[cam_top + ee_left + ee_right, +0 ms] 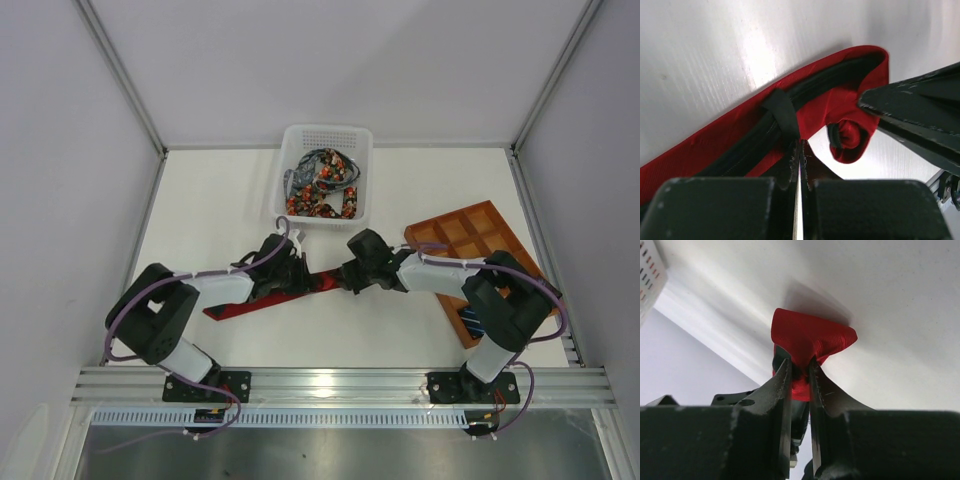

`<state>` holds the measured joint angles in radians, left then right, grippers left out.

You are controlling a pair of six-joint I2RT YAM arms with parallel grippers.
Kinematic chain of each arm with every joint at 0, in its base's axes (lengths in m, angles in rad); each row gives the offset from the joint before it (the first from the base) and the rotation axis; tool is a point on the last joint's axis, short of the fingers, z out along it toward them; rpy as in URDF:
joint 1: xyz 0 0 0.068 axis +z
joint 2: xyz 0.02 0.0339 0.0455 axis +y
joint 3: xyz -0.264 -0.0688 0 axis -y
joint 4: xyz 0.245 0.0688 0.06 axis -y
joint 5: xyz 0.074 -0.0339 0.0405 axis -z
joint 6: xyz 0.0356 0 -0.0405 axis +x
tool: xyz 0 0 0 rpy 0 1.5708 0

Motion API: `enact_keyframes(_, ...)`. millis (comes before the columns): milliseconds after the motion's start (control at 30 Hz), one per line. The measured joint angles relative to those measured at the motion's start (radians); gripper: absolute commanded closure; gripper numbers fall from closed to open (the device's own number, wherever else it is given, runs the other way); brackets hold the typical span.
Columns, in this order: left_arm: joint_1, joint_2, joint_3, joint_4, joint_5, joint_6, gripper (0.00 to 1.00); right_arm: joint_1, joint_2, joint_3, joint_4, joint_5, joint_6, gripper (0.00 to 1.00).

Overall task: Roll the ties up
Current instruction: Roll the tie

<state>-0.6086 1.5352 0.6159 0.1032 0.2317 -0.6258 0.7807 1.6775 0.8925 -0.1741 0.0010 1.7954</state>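
Both arms reach inward, low over the table, left gripper and right gripper almost meeting at its middle; the red tie lies there, long axis slanting from near-left to far-right. Left fingers pinch its edge, barely apart; right fingers clamp its curled far-right end.

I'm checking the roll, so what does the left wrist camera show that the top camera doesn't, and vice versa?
Only left wrist: the black lining inside the red tie, its keeper loop and the small coil at its end. Only top: the white basket of dotted ties and the orange-brown tray. Both: the red tie on the table, with the right gripper at its coiled end.
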Motion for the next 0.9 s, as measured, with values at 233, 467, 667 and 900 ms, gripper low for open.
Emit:
enact_keyframes(233, -0.003, 0.018, -0.012, 0.026, 0.007, -0.005, 1.00, 0.017, -0.016, -0.026, 0.069, 0.060, 0.081, 1.00)
enact_keyframes(467, -0.008, 0.036, -0.016, 0.072, 0.016, -0.020, 1.00, 0.023, -0.014, -0.034, 0.106, 0.116, 0.129, 1.00)
enact_keyframes(667, -0.019, 0.040, -0.028, 0.104, 0.016, -0.032, 1.00, 0.034, 0.043, 0.011, 0.095, 0.135, 0.129, 1.00)
enact_keyframes(900, -0.019, 0.039, -0.032, 0.112, 0.016, -0.032, 0.99, 0.054, 0.104, 0.046, 0.038, 0.146, 0.087, 1.00)
